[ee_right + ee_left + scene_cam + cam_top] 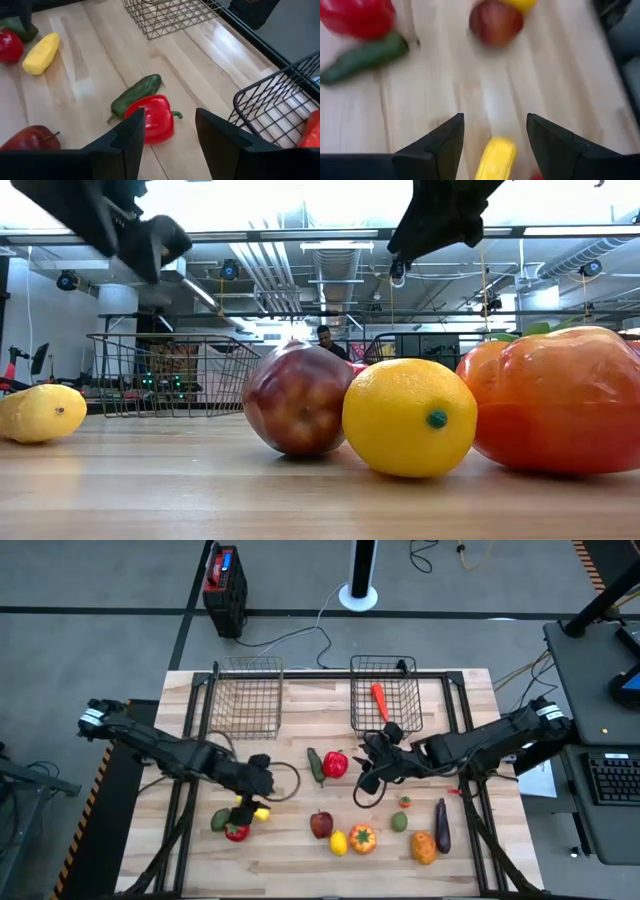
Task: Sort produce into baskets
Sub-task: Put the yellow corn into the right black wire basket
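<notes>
My left gripper (pixel 262 783) is open and empty above the table's left half. In its wrist view (pixel 495 120) a yellow corn cob (pixel 496 159) lies on the wood below and between the fingers. My right gripper (pixel 372 758) is open and empty near the table's middle. Its wrist view (pixel 169 114) looks at a red pepper (pixel 152 119) beside a green pepper (pixel 135 95), both lying on the table. An orange carrot (pixel 379 700) lies in the right wire basket (pixel 400 680). The left basket (pixel 245 695) holds nothing that I can see.
Along the near edge lie a red apple (pixel 321 825), a lemon (pixel 338 842), an orange tomato (pixel 362 838), a green lime (pixel 399 822), a purple eggplant (pixel 441 825) and an orange piece (pixel 423 847). A green piece (pixel 220 820) and a red piece (pixel 236 832) lie by the corn.
</notes>
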Available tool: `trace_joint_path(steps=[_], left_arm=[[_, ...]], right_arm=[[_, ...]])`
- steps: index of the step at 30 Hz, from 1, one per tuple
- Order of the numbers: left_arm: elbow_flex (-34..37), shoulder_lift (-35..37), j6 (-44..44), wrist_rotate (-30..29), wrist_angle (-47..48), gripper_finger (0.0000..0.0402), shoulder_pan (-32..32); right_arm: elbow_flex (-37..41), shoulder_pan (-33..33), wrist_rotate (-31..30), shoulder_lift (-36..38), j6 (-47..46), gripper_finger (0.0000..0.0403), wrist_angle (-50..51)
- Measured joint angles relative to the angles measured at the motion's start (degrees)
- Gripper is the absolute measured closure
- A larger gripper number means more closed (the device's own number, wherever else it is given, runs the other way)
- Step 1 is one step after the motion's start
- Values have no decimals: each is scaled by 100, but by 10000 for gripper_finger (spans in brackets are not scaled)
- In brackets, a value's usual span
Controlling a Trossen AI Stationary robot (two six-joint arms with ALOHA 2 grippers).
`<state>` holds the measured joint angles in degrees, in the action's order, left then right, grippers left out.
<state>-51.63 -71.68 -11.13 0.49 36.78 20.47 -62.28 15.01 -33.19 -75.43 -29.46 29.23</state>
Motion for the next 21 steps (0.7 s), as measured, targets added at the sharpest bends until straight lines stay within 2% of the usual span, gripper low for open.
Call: trace_joint_path(steps=[4,9,15,21], left_arm=[[-192,-614,10,4,421,190,67],[-198,-1081,-74,4,360,155,206],[-198,-1360,-94,-2,369,119,400],[-191,-1452,-96,-113,362,116,414]], right_arm=[[41,12,2,-1,-95,224,1],[30,37,14,-1,-203,203,2],[32,65,17,-1,-209,179,1],[32,63,15,-3,-259,157,1]])
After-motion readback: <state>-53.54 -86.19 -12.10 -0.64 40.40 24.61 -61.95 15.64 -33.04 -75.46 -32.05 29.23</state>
